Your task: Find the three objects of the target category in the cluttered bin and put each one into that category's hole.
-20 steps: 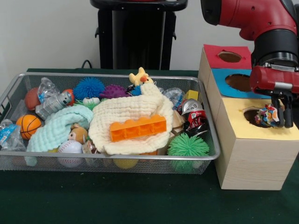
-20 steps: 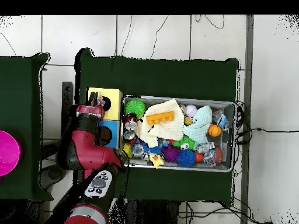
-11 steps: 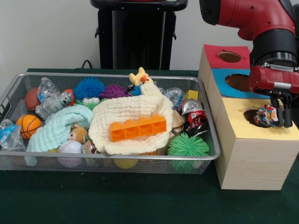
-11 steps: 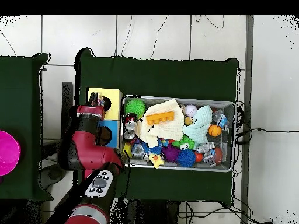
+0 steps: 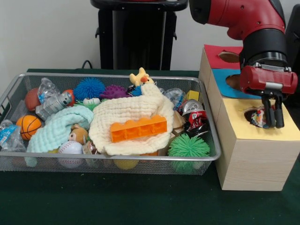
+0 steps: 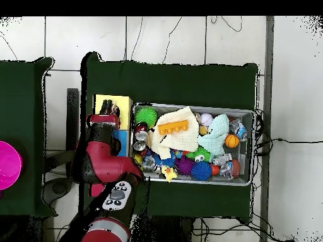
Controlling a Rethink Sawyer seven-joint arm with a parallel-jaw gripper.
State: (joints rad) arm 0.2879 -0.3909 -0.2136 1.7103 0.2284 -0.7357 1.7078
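Note:
My gripper [image 5: 272, 120] hangs over the round hole [image 5: 251, 116] in the yellow-topped box [image 5: 281, 133], at the right of the front view. Its fingers are closed. A crumpled, many-coloured wrapper [image 5: 257, 118] lies in the hole just left of the fingers, right against them. From overhead the gripper [image 6: 108, 114] sits at the edge of the yellow box [image 6: 120, 102]. In the wire bin [image 5: 117, 76] lie a crushed red can [image 5: 194, 113] and a crumpled plastic bottle [image 5: 47, 89].
Behind the yellow box stand a blue-topped box [image 5: 224, 77] and a red-topped box [image 5: 219, 49], each with a hole. The bin also holds an orange brick [image 5: 138, 128] on a cream cloth, spiky balls, a basketball [image 5: 28, 125], a baseball and a yellow duck.
The gripper has shifted left over the yellow box. The wrapper that was between its fingers now sits lower in the hole, still against them.

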